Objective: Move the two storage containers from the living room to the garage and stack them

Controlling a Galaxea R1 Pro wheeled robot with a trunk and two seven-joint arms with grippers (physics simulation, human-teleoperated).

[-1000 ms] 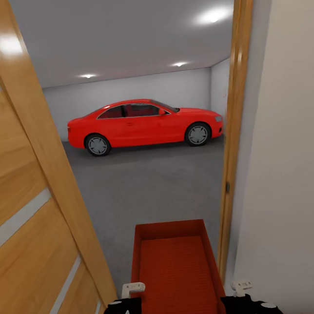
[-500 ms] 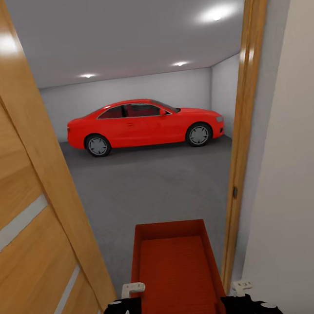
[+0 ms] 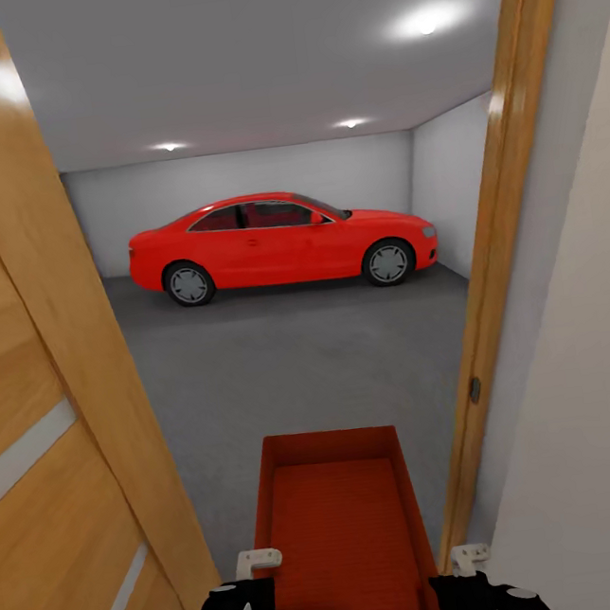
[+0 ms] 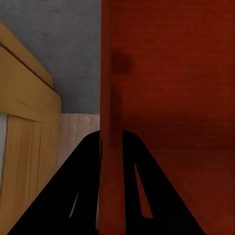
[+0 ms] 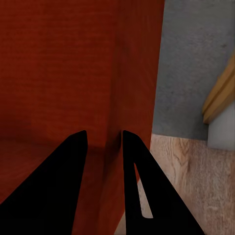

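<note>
One orange-red storage container (image 3: 336,521), open-topped and empty, is held level in front of me in the doorway. My left gripper (image 3: 247,594) is shut on its left wall near the close end, and my right gripper (image 3: 452,581) is shut on its right wall. In the left wrist view the dark fingers (image 4: 90,161) straddle the container's thin wall (image 4: 171,73). The right wrist view shows the same pinch, fingers (image 5: 63,166) on either side of the red wall (image 5: 58,63). Beyond the doorway lies the garage with its dark grey floor (image 3: 292,354). The living room is out of view.
A wood-panelled door (image 3: 43,423) stands open close on the left, and a wooden door frame (image 3: 495,301) with a pale wall (image 3: 587,423) is close on the right. A red car (image 3: 278,241) is parked across the far end. Light wood planks (image 5: 186,171) lie below.
The camera has moved forward toward the doorway: door and frame have spread outward and more of the garage shows. The container stays in the same place between both grippers.
</note>
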